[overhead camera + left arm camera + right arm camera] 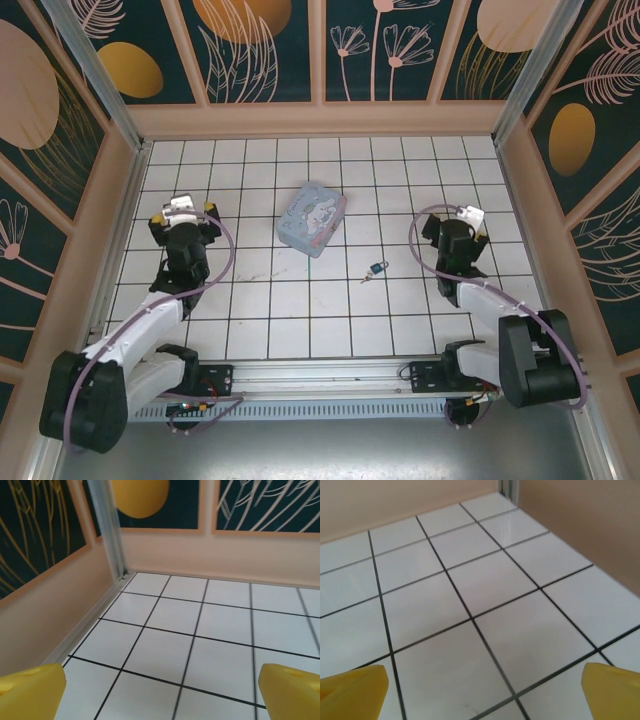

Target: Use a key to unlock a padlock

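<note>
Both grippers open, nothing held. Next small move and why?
Probably bring the right gripper left and back toward the padlock: it lies loose on the tiles, close to that arm, and the jaws stand open and empty.

Padlock lies on the table — tin box behind it, leftward.
</note>
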Robot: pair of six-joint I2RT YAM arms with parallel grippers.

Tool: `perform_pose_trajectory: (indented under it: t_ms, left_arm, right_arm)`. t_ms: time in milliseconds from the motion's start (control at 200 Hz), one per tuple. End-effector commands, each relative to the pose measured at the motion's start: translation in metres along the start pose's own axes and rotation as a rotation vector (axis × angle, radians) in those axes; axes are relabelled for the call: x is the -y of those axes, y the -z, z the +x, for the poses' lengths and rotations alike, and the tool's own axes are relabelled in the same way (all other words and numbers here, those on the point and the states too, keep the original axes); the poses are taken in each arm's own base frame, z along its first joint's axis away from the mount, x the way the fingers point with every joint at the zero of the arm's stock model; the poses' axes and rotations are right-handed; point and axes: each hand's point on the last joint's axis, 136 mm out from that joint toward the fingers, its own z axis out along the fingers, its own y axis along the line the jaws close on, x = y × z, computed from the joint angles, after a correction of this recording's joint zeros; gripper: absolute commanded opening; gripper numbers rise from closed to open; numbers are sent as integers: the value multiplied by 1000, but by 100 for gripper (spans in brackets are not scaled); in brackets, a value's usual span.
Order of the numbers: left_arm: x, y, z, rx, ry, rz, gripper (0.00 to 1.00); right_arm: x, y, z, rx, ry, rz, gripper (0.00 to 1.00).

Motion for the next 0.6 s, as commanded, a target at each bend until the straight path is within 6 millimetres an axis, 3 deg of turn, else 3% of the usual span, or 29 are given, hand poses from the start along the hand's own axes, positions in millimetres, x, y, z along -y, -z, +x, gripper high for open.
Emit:
perform_pose_trajectory:
  t_ms: [0,215,440,596]
  left_arm:
    - [3,-10,1,78,49,34,99]
    - [0,-16,34,109,65,66,99]
    - [-3,-21,32,158,48,118,99]
    - [-4,-35,45,122,66,142,99]
  right_arm:
    - [-1,5,-35,198,-31,-45,99]
    - [-9,14,-22,266,4,-183,99]
    - [-40,15,-21,285,138,-357,99]
    - [-31,11,-7,308,115,-373,98]
